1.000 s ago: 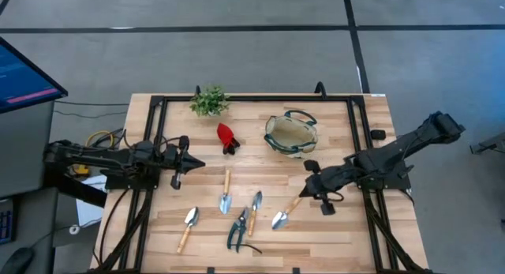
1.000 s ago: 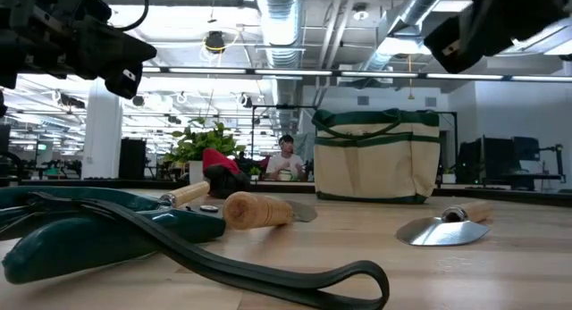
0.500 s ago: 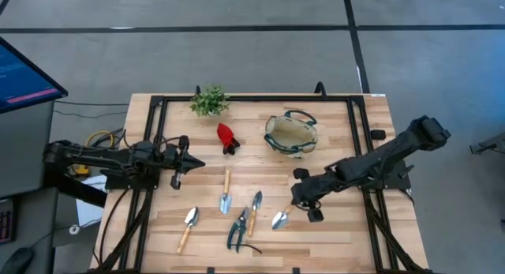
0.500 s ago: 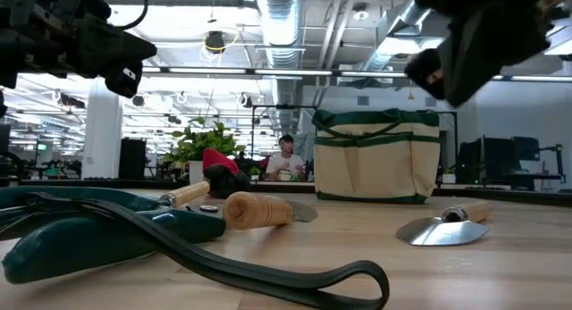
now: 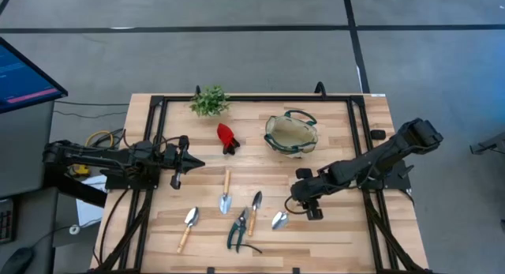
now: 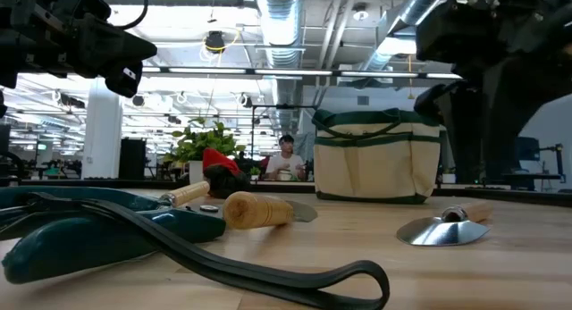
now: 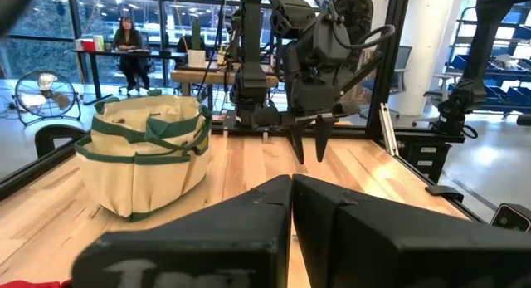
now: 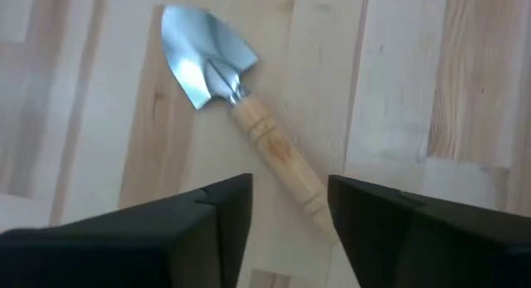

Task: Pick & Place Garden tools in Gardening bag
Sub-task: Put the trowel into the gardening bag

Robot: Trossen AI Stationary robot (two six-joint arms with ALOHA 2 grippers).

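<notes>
I see a table of light wooden planks with a black frame. The bag is beige with dark green trim. One tool is red and black. The trowel has a shiny silver head and a pale wooden handle. The pruners have dark green handles. The plant is green. Both arms are black.

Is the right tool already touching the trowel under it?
Apart. In the right wrist view the right tool is open, and bare table shows between the left finger and the trowel's handle.
</notes>
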